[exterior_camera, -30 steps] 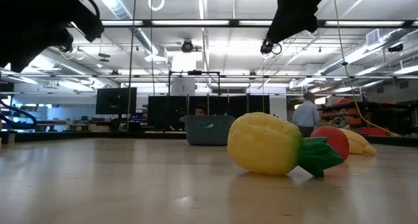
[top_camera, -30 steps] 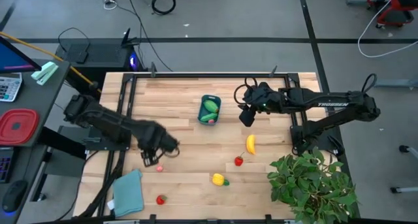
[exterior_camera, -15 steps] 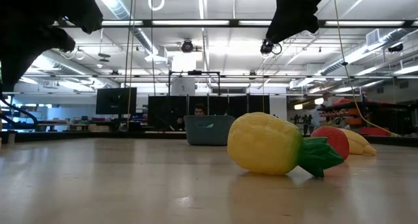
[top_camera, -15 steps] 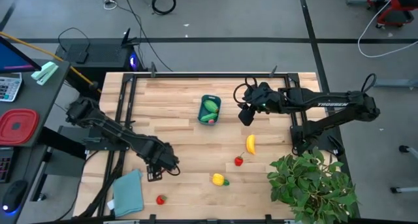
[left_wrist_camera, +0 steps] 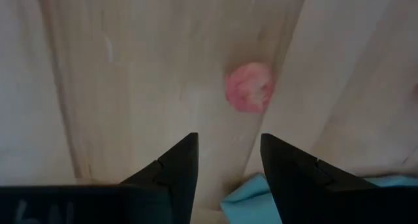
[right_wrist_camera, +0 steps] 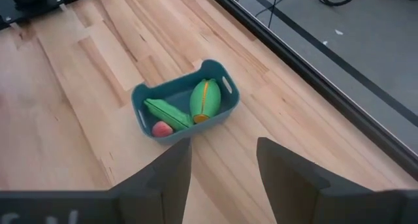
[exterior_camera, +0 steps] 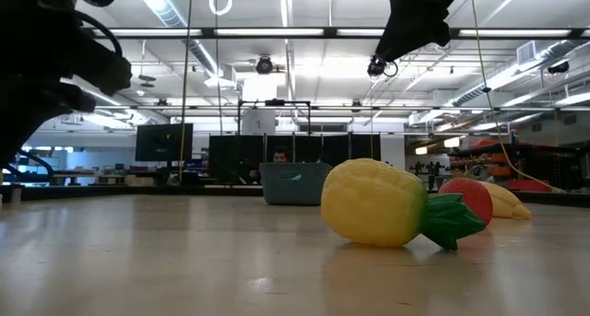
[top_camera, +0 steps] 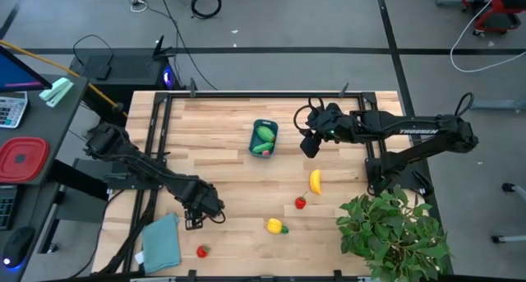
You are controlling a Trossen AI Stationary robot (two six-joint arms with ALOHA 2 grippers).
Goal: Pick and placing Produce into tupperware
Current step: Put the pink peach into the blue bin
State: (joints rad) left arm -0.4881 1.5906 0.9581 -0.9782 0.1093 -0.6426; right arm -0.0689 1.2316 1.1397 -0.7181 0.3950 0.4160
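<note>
The left gripper (left_wrist_camera: 228, 160) hangs low over the wooden table (top_camera: 230, 175), jaws parted at a moderate width and holding nothing. A small pink-red strawberry piece (left_wrist_camera: 249, 88) lies on the boards just ahead of the jaw tips, slightly off their centre line and clear of both. A corner of the teal cloth (left_wrist_camera: 251, 199) shows between the jaws, close under the wrist. In the high view this gripper (top_camera: 200, 212) sits beside the cloth (top_camera: 161, 241).

The right gripper (right_wrist_camera: 223, 160) is held above the table, jaws apart and empty. The teal tupperware (right_wrist_camera: 185, 100) stands ahead of its jaws, off to the left of the gap and well apart from the tips. The tub holds a green leafy piece (right_wrist_camera: 166, 112), a green cucumber-like piece (right_wrist_camera: 204, 100) and a small red piece (right_wrist_camera: 162, 128).

Outside the tub, on the table, lie a banana (top_camera: 316, 181), a red strawberry (top_camera: 301, 203), a yellow-and-green piece (top_camera: 276, 226) and another red strawberry (top_camera: 202, 251). A potted plant (top_camera: 394, 233) stands at the table's corner.
</note>
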